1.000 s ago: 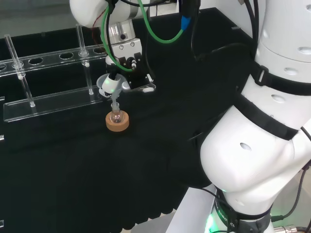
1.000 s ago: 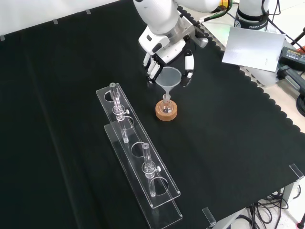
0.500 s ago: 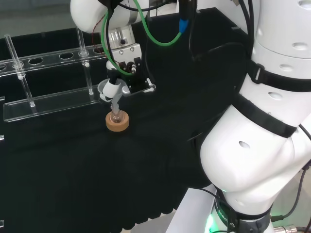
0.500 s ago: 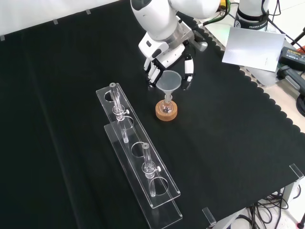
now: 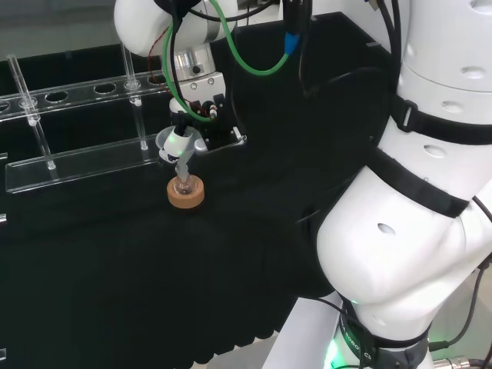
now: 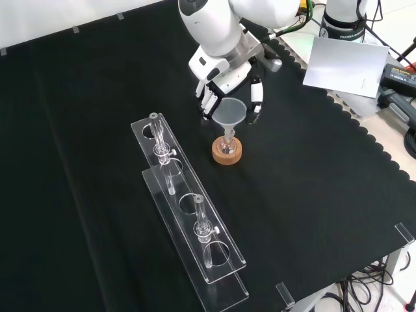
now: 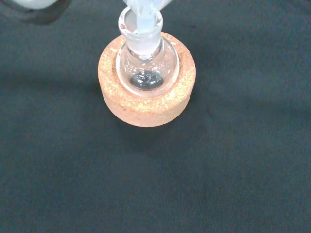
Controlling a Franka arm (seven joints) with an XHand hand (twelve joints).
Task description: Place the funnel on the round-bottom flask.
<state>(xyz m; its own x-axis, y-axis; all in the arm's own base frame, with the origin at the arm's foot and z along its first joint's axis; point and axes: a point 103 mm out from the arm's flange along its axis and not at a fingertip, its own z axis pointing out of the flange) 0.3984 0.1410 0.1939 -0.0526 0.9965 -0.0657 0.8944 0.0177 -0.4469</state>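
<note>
Above the flask (image 6: 227,145), hand (image 6: 224,75) tilted, fingers (image 6: 257,91) flanking funnel (image 6: 230,112)

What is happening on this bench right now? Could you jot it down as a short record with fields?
Surface: black cloth
Flask: round-bottom flask, upright in a cork ring
Funnel: funnel, its stem inside the flask's neck
Robot hand: robot hand, fingers on either side of the funnel's cone; contact cannot be told
Other ware: clear rack holding glass tubes, left of the flask in the front view
</note>
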